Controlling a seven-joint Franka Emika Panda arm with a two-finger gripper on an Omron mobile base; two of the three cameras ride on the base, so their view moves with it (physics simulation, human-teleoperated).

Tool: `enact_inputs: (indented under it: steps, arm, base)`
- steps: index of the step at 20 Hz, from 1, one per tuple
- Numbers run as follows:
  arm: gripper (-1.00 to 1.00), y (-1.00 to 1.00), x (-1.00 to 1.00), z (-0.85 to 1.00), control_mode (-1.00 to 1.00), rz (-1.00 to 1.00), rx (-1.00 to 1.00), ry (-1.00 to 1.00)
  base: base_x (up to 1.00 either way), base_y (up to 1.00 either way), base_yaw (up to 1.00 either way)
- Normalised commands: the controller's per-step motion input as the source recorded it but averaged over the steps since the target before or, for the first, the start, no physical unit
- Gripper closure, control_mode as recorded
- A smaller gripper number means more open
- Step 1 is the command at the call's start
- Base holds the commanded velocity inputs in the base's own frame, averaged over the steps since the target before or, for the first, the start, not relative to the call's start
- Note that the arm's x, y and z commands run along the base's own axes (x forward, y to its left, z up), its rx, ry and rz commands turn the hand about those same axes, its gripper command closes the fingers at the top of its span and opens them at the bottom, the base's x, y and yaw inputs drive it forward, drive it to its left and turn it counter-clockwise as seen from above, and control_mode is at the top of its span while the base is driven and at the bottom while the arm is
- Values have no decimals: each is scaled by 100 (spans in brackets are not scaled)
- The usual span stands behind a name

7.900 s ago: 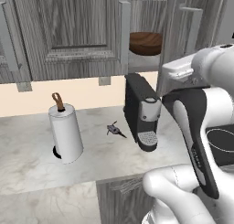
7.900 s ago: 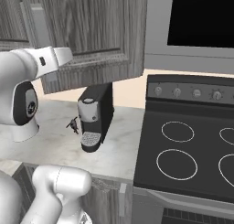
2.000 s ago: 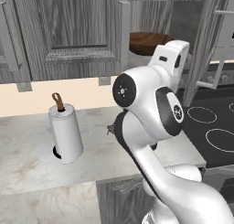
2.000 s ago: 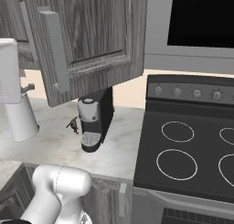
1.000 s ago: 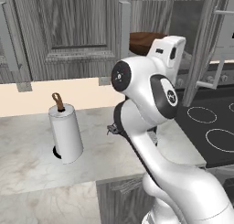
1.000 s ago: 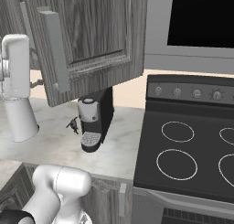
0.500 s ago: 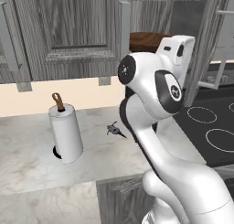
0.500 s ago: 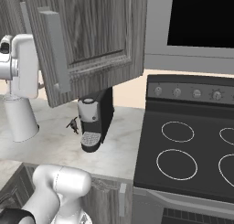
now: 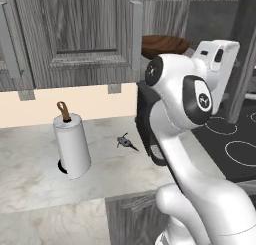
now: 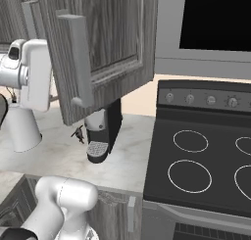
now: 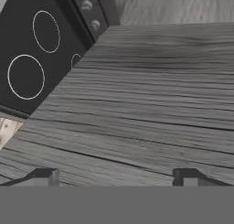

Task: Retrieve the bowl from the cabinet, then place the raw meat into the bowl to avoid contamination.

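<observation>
With its door swung wide, the cabinet [image 10: 105, 48] exposes the bowl [image 9: 165, 45] on its shelf, just beyond the raised, empty gripper [image 11: 116, 176], whose fingers stand spread apart, while the raw meat [image 9: 126, 142] lies on the counter [image 9: 30, 174] well below it.

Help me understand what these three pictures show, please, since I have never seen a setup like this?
This is a rendered kitchen with a white robot arm on a driving base. Two pictures come from cameras on the base, behind the arm to its left and right. The third comes from a camera on the hand, looking along the end effector, whose two dark fingertips stand apart with nothing between them.

On the counter stand a paper-towel roll and a coffee machine, with the small dark raw meat lying between them. The cabinet door hangs open, and the brown bowl sits on its shelf. The stove is alongside.
</observation>
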Motion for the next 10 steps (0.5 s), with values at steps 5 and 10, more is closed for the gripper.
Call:
enact_inputs:
  steps: [5, 10]
  arm:
    - [-100, -65, -21, -1, -100, -14, 0, 2]
    - [-100, -76, -4, -8, -100, -9, -3, 0]
  base:
    - [0, 0, 0]
    - [0, 0, 0]
